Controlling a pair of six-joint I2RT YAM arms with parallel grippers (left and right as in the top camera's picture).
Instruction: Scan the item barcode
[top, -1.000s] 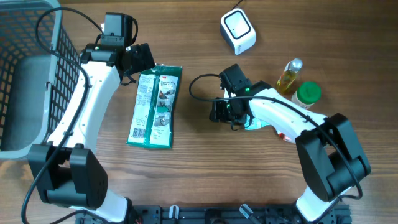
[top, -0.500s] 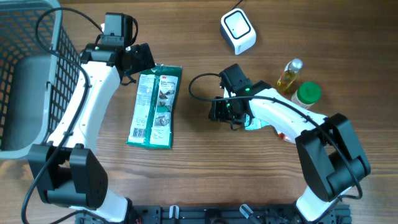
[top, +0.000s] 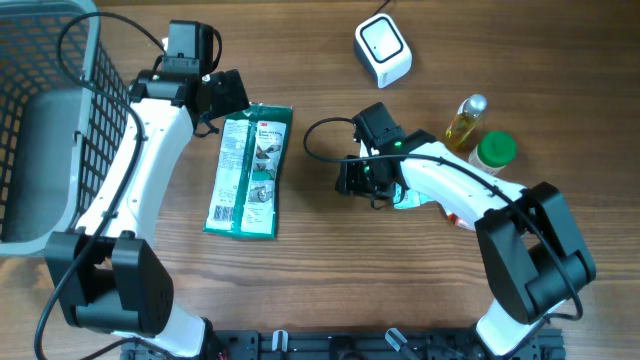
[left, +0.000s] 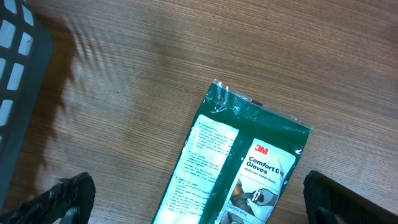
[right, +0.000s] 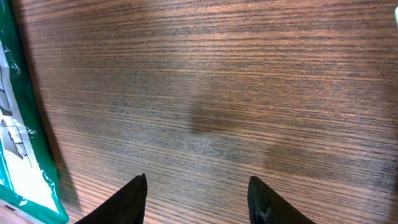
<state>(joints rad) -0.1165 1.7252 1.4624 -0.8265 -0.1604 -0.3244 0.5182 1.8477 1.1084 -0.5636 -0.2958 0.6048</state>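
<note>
The glove packet (top: 249, 172) lies flat on the table (top: 330, 290), directly beneath the left end effector (top: 230, 99), whose jaws stand wide apart. The right end effector (right: 198, 198), half apart and empty, has the packet to its left. It looks light, floppy and slick, so pinching 1 sealed short edge seems best.

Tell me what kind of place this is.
Probably a mock shop checkout on a wooden table: a white barcode scanner, a grey mesh basket and a retail pack of 3M gloves.
</note>
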